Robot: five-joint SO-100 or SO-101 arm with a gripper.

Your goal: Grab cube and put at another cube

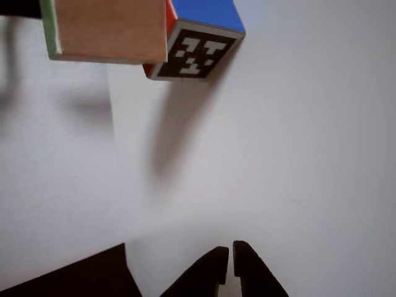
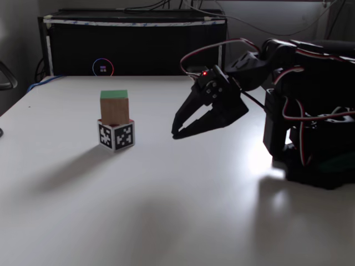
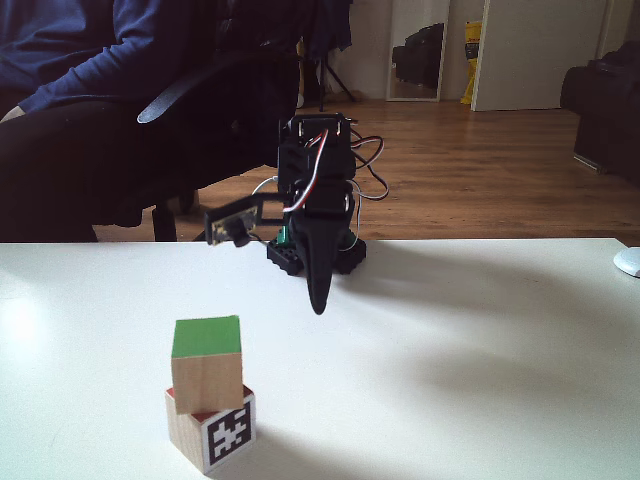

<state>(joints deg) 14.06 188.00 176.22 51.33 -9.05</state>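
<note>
Cube (image 2: pixel 113 107) stacked on another cube (image 2: pixel 117 136), green face up, both standing on the white desk (image 2: pixel 183 216) in both fixed views. Seen from the other view: wood cube (image 1: pixel 105 30) overlapping the blue-sided cube (image 1: pixel 201 37), black-and-white marker facing the camera. Gripper (image 2: pixel 176 134) hung above the desk, well apart from the stack, fingers (image 1: pixel 213 269) nearly together, holding nothing.

My gripper (image 2: pixel 176 134) is black. The cube (image 3: pixel 207 365) shows light-brown wood grain with a bright green top. The other cube (image 1: pixel 198 37) has a blue face, a red top and black-and-white pixel markers. The table (image 2: pixel 222 210) is white.
</note>
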